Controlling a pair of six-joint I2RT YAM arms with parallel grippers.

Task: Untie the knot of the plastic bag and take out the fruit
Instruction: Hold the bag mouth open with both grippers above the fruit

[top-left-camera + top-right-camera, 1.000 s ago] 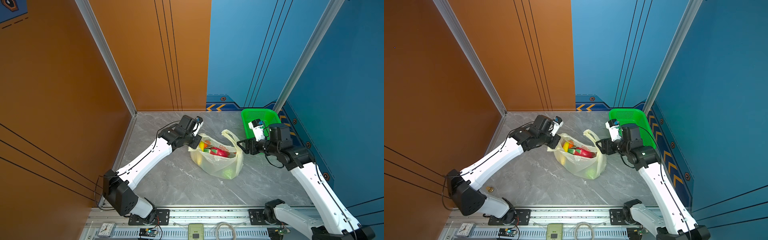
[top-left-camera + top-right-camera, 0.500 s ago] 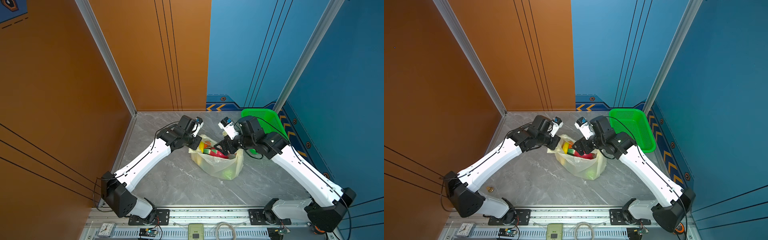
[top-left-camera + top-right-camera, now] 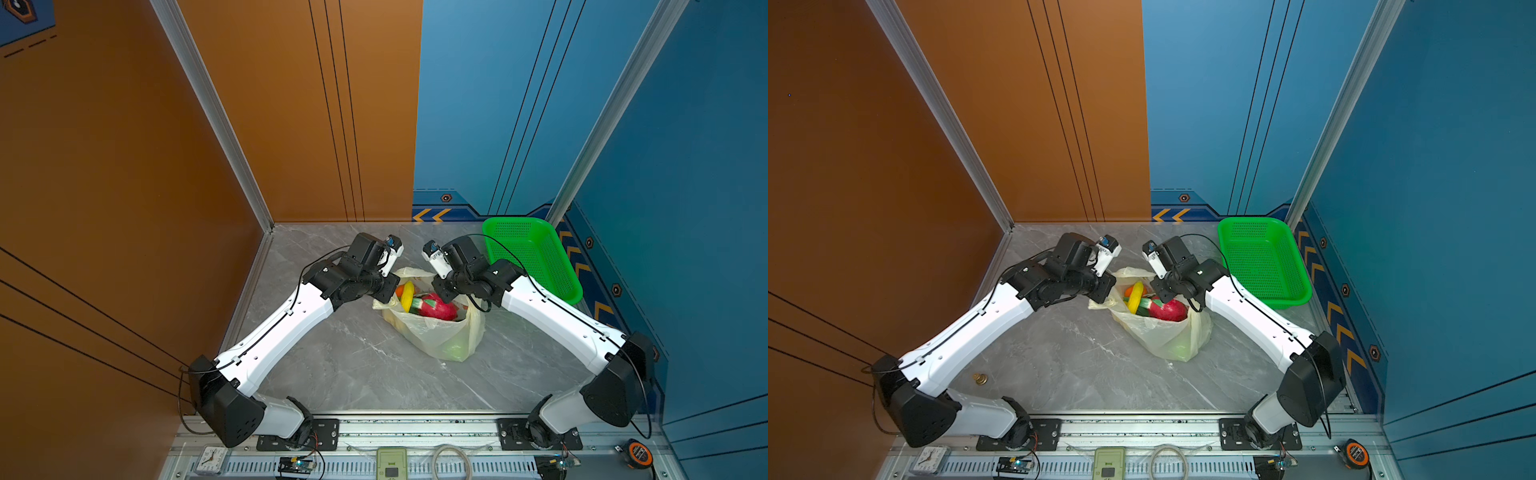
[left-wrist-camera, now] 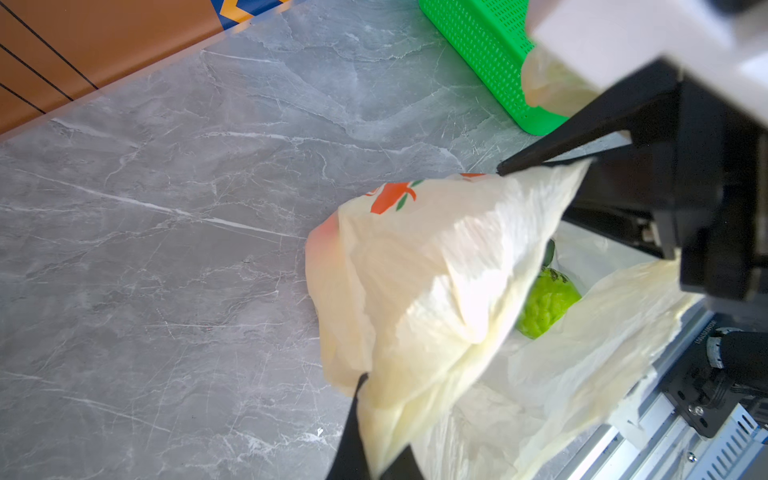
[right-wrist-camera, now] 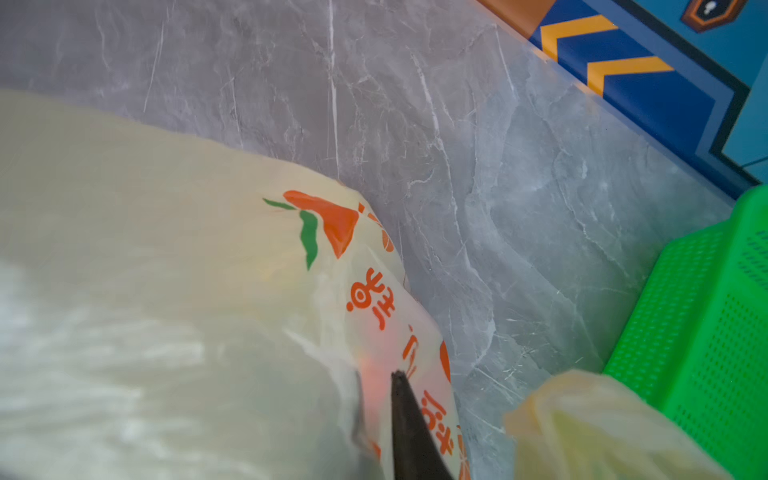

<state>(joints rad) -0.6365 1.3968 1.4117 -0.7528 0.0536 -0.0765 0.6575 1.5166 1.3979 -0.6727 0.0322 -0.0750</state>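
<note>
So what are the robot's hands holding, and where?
The right gripper is closing on the plastic bag, at its rim. The left gripper has the opposite rim between its jaws, and grips it.

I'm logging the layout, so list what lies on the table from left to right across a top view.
banana → dragon fruit → green basket. The first two lie inside the open plastic bag, whose span covers both, so it takes no place of its own in the order.
</note>
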